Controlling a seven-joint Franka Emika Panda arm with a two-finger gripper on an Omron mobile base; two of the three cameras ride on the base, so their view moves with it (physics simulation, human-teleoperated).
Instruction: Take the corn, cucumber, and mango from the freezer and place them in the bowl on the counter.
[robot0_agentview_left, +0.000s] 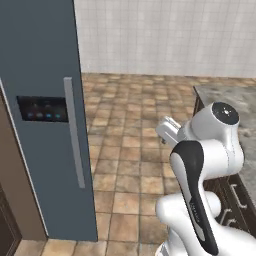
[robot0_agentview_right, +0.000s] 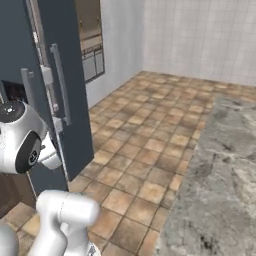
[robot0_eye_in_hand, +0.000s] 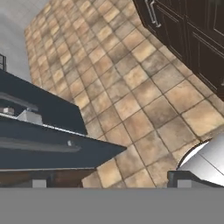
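Tiled floor (robot0_agentview_left: 130, 150) between freezer (robot0_agentview_left: 45, 75), seemingly ajar, and counter (robot0_agentview_right: 225, 165)

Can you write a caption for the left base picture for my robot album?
White robot arm waits on the tiled floor beside the open dark freezer.

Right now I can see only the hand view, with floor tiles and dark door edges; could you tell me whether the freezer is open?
Observer: It looks open. In the left base view the freezer has its door ajar.
Operator: Thank you. Where is its handle?
Observer: A long grey vertical handle runs just right of a dark display panel.
Operator: And where is the counter?
Observer: In the right base view the counter is on the right, across the tiled floor from the freezer.
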